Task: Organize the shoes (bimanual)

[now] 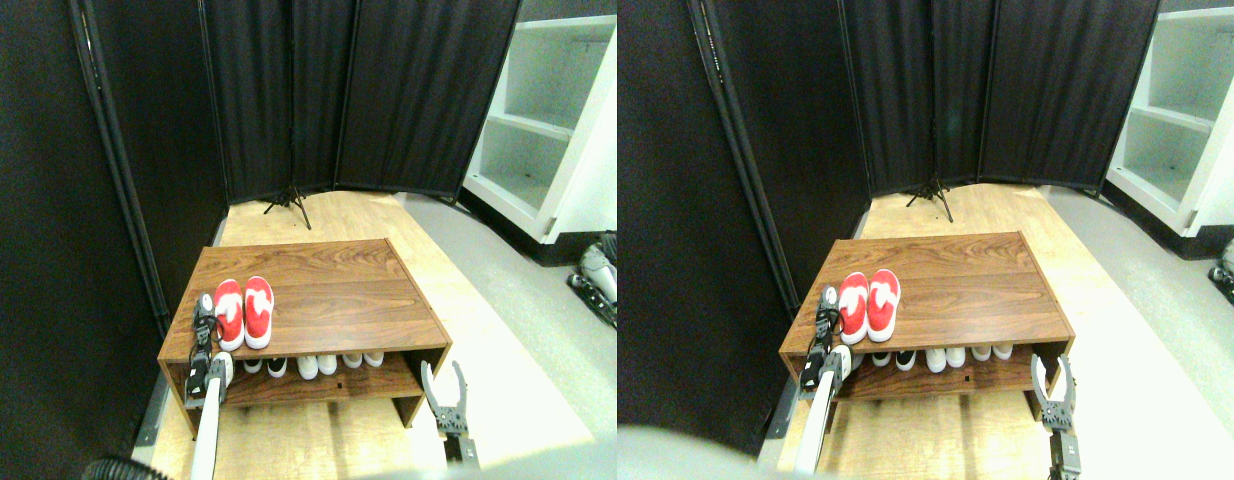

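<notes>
Red shoes (243, 312), white-patched, side by side

Shoes on top of the shoe rack (317, 290), toward its left end.

The pair of shoes (243, 312) lies side by side on the rack's top, near its front edge. The left gripper (204, 320) is just left of them, over the rack's left end. A row of shoes (312, 364) sits on the shelf inside the rack. The right gripper (445, 385) stands off the rack's front right corner. Black curtains hang behind the rack; a cabinet (542, 120) stands behind and to its right.
</notes>
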Robot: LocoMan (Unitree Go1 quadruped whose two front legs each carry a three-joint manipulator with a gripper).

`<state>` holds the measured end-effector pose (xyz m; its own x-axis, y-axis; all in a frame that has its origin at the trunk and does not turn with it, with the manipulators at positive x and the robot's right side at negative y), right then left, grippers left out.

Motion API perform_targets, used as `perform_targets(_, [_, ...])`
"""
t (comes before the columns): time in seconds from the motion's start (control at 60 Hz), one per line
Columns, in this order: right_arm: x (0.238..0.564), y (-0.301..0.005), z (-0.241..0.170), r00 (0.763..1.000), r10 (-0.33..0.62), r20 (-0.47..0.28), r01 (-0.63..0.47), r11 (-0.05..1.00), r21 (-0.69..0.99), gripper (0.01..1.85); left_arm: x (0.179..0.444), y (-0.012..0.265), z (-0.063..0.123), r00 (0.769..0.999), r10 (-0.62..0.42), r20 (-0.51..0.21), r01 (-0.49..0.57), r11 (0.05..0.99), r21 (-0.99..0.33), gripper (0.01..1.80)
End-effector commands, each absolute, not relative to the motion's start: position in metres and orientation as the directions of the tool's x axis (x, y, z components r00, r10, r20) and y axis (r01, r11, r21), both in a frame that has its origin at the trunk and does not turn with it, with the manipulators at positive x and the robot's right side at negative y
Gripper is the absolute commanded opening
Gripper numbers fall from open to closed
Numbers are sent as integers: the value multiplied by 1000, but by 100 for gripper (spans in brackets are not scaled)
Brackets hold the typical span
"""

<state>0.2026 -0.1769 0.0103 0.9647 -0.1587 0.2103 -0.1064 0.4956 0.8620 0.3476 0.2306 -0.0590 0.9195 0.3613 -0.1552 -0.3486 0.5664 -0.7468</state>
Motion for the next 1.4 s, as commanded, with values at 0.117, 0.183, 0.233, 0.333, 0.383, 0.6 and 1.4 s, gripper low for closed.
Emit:
perform_targets(0.117, [205,-175,14,959,-144,246,-145,496,856,25,354,214,-56,943,278,-184,-316,570,-758,1])
perform_targets(0.183, [205,-175,15,960,-139,245,-145,501,853,25,355,212,-55,942,280,-186,-320,570,-757,1])
perform_targets(0.233, [205,-175,15,959,-144,242,-141,500,855,26,355,212,-54,940,284,-187,-321,560,-764,1])
perform_targets(0.333, [206,-174,15,961,-141,238,-141,489,861,26,354,217,-52,939,305,-161,-315,568,-760,1])
perform_targets(0.383, [206,-174,14,961,-144,235,-136,491,860,26,352,225,-51,939,325,-109,-299,620,-726,1])
perform_targets(0.6, [207,-174,14,963,-159,216,-118,471,874,26,347,273,-42,941,338,-4,-235,645,-728,1])
perform_targets(1.4, [207,-169,4,958,-138,251,-158,478,864,22,206,244,15,978,183,102,5,467,-884,1])
